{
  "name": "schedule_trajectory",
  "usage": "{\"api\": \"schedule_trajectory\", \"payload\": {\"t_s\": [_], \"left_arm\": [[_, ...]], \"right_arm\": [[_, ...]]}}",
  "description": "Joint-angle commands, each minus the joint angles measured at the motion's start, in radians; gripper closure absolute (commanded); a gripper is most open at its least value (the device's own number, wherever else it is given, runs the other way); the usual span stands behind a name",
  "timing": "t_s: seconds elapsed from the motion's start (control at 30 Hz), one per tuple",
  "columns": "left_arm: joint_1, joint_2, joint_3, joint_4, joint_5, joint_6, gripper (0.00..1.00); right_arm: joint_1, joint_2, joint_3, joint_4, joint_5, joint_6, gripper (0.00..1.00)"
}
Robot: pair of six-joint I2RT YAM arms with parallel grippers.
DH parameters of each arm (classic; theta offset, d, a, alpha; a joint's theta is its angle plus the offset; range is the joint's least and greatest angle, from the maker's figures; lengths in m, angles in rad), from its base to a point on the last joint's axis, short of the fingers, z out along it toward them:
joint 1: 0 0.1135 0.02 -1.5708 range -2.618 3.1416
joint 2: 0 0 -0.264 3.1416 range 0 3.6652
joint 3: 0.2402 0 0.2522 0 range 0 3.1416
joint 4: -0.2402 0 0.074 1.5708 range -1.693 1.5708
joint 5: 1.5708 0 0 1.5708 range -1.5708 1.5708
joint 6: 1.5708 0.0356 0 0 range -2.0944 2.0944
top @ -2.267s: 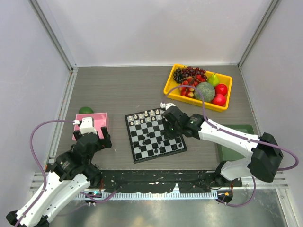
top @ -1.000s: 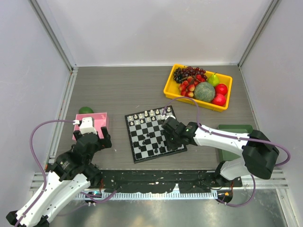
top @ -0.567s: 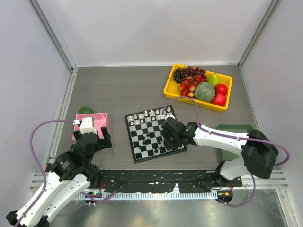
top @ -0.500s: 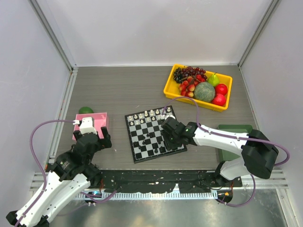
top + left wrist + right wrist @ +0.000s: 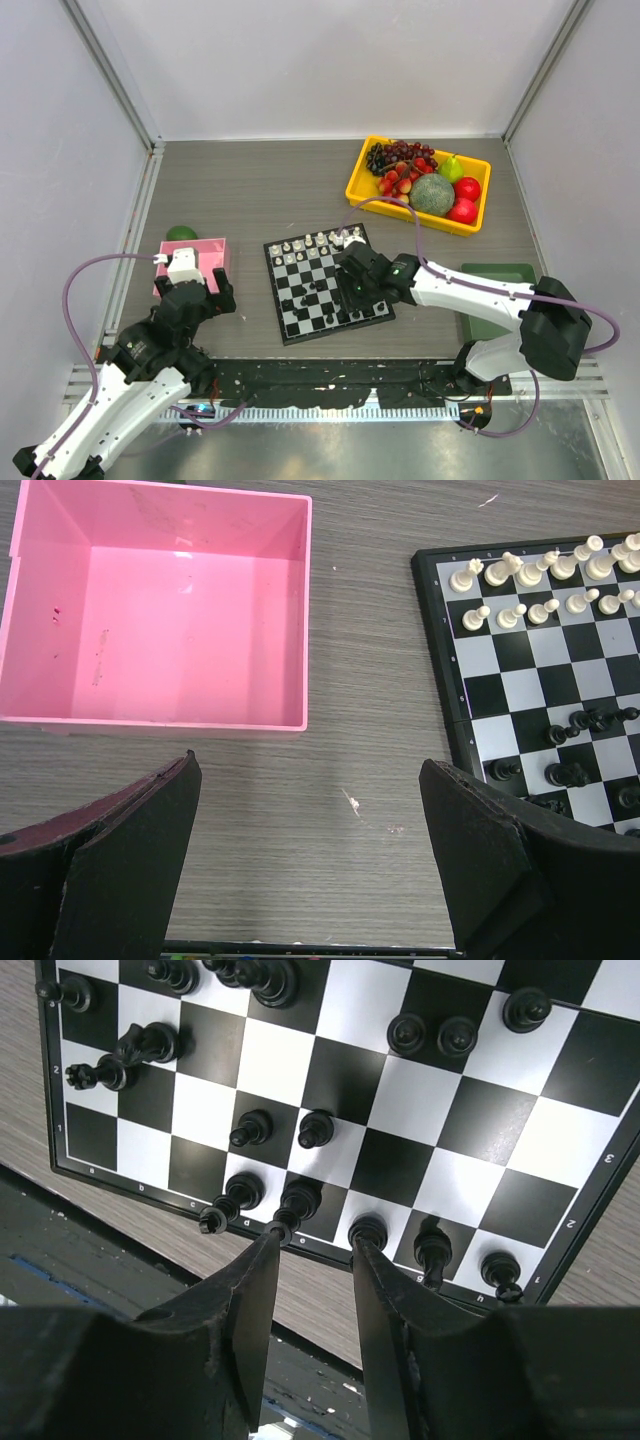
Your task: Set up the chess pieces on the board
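Left hand (image 5: 310, 815) hung wide open, empty, above the tabletop (image 5: 350, 740) — idle. Right hand (image 5: 315, 1245), narrowly parted, gripping nothing, hovered over the board (image 5: 455, 1185) at its near rows, probably to tidy black chess pieces (image 5: 303, 1196); white ones (image 5: 520, 612) lined the far edge.

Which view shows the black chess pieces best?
Right wrist: the black chess pieces fill it, close and sharp. Top external shows specks partly under the right arm; left wrist catches a few at its right edge.

the board (image 5: 520, 690) shows black and white checks inside a thin dark border, carrying white chessmen (image 5: 497, 572) and black chessmen (image 5: 572, 774), with a pink tray (image 5: 150, 610) left of it, a yellow bin (image 5: 360, 186) beyond it and a grey wood-grain table (image 5: 260, 190) beneath it.
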Motion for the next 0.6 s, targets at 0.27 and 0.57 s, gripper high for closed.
{"api": "schedule_trajectory", "payload": {"t_s": [0.27, 0.57], "left_arm": [[-0.002, -0.010, 0.002, 0.039, -0.010, 0.006, 0.01], [-0.003, -0.004, 0.002, 0.040, -0.010, 0.006, 0.01]], "right_arm": [[0.039, 0.073, 0.082, 0.038, -0.020, 0.011, 0.58], [0.049, 0.088, 0.070, 0.004, 0.014, 0.008, 0.73]]}}
